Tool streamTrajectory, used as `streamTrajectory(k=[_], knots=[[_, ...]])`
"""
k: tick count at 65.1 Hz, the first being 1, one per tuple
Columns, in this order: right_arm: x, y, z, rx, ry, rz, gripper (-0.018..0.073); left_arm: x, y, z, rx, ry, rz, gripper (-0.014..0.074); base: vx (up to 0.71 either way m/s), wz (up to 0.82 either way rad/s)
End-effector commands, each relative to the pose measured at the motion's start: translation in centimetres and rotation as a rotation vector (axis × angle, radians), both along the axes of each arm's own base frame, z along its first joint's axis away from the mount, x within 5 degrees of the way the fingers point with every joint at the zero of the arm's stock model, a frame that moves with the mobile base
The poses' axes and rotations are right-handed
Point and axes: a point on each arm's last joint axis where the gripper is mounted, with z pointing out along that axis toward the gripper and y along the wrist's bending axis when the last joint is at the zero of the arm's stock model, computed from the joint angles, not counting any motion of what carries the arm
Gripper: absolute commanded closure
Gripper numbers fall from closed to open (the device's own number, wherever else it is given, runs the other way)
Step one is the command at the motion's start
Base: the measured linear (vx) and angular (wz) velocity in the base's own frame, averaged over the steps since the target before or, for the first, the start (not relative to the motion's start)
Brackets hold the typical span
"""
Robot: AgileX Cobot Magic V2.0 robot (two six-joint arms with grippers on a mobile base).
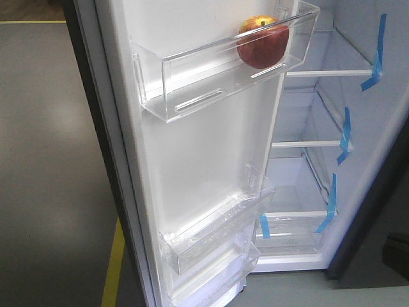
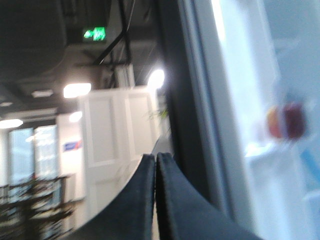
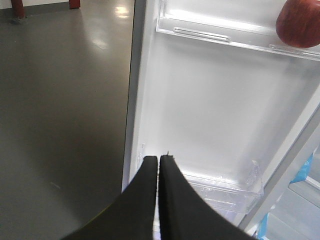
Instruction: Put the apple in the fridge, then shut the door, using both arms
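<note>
With left claw [image 2: 156, 156] and right claw [image 3: 159, 158] both pinched closed and empty, could jolt the apple [image 1: 262, 42] out of its bin [image 1: 192, 96] by slamming the door [image 1: 198, 166]

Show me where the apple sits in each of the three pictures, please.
Front view: apple top, right of centre, in the upper clear bin on the door.
Left wrist view: a blur at the right edge, mid-height.
Right wrist view: top right corner, partly cropped.
Shared landmark: the door's white inner face, in all three.
</note>
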Motion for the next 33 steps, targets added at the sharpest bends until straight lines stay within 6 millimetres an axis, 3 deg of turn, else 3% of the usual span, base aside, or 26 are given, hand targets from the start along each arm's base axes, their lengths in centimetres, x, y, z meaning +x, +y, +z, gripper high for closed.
streamTrajectory(k=[1, 7, 23, 33], knots=[[0.2, 0.0, 1.2, 0.072, -0.043, -0.029, 0.0563, -1.0, -0.4, 0.7, -0.143, -0.114, -0.160, 0.0604, 0.00, 0.00], [0.2, 0.0, 1.2, 0.074, -0.040, -0.030, 0.0563, -1.5, 0.0, 1.2, -0.338, -0.134, -0.279, 0.0604, 0.00, 0.00], [0.2, 0.0, 1.2, 0.075, -0.039, -0.029, 0.0563, -1.9, 3.0, 1.9, -1.116, -0.182, -0.609, 0.0604, 0.00, 0.00], [0.2, 0.0, 1.2, 0.075, -0.039, -0.029, 0.0563, -2.6, 3.9, 3.0, -1.237, -0.283, -0.688, 0.0604, 0.00, 0.00]])
